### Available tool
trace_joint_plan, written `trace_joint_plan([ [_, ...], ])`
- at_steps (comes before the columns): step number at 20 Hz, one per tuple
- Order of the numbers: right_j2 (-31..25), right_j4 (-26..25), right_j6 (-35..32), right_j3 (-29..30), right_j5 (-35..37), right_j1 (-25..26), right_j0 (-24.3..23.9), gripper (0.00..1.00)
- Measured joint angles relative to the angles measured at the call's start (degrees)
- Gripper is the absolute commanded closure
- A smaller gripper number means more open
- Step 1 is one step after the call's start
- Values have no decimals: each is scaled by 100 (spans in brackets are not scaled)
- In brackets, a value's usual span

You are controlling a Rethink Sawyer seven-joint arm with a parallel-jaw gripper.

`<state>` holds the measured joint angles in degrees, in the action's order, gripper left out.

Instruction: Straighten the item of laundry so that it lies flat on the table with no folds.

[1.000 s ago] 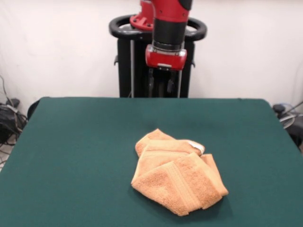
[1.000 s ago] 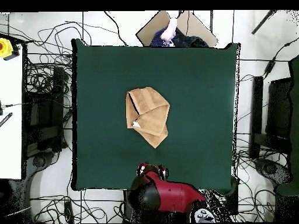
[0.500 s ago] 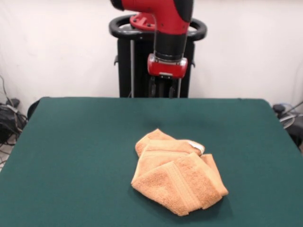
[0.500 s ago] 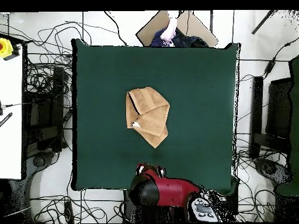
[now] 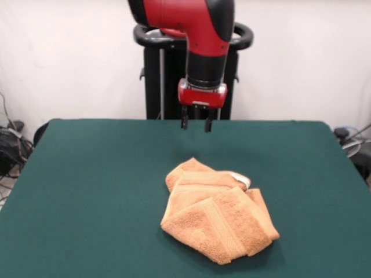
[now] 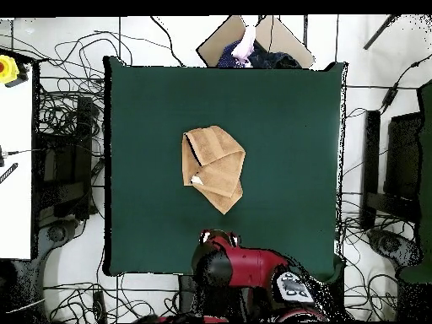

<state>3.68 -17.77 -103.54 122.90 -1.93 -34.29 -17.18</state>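
Note:
The orange-tan towel (image 5: 215,215) lies crumpled and folded over itself on the dark green table (image 5: 87,191), a little right of centre in the front view, with a band stripe on its top fold and a small white label at its far edge. It also shows in the overhead view (image 6: 213,167). My gripper (image 5: 196,124) hangs open and empty above the table's far edge, well behind the towel and clear of it. In the overhead view the gripper (image 6: 218,238) sits at the table's bottom edge (image 6: 169,253).
The black pedestal (image 5: 168,75) stands behind the table's far edge. Cables lie on the floor at both sides. In the overhead view a bundle of cloths and a cardboard piece (image 6: 270,38) show past the table's top edge, and a white bench (image 6: 15,160) stands left.
The arm has lowered the gripper a little, straight down over the table's far edge. The towel has not moved.

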Motion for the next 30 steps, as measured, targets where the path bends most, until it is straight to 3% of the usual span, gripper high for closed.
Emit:
trace_joint_plan([
  [30,-9,-26,0,-502,0,560,-60,0],
])
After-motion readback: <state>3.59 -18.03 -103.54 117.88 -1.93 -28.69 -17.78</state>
